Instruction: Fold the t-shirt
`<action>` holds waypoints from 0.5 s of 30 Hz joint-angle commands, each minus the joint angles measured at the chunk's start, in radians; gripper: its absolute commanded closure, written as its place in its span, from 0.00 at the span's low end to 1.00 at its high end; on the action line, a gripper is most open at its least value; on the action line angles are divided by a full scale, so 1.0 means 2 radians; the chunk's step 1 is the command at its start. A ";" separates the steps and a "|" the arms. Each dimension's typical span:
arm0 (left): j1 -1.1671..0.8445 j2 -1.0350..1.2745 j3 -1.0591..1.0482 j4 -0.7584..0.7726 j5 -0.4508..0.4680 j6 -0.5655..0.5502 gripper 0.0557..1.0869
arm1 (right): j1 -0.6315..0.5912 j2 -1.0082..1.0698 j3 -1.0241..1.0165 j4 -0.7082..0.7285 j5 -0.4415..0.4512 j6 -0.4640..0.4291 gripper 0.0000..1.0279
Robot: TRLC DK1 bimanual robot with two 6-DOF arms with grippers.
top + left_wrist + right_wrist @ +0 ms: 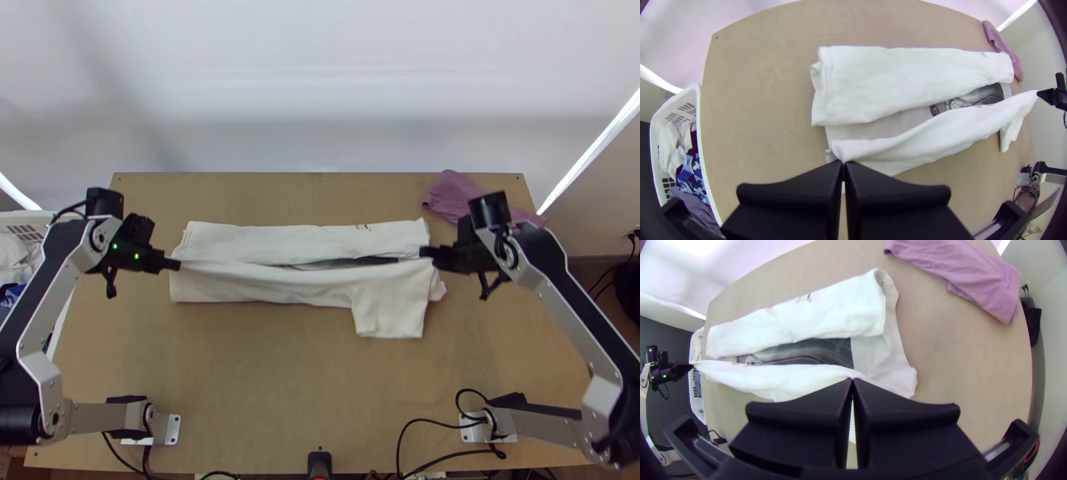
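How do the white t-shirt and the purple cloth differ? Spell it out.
The white t-shirt has a dark print; the purple cloth looks plain.
The t-shirt, partly folded, has an edge stretched between the left gripper and the right gripper; the purple cloth lies unheld.
The t-shirt lies mid-table; the purple cloth is at the far right corner.
Both are soft fabric.
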 commanded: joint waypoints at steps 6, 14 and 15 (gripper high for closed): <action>-0.010 0.067 0.094 0.003 -0.001 -0.035 0.96 | -0.008 0.089 0.093 0.023 0.009 0.019 0.97; -0.017 0.121 0.144 0.003 -0.001 -0.054 0.96 | -0.012 0.174 0.161 0.024 0.014 0.025 0.97; -0.017 0.129 0.149 0.003 -0.001 -0.056 0.96 | -0.012 0.183 0.168 0.025 0.015 0.026 0.97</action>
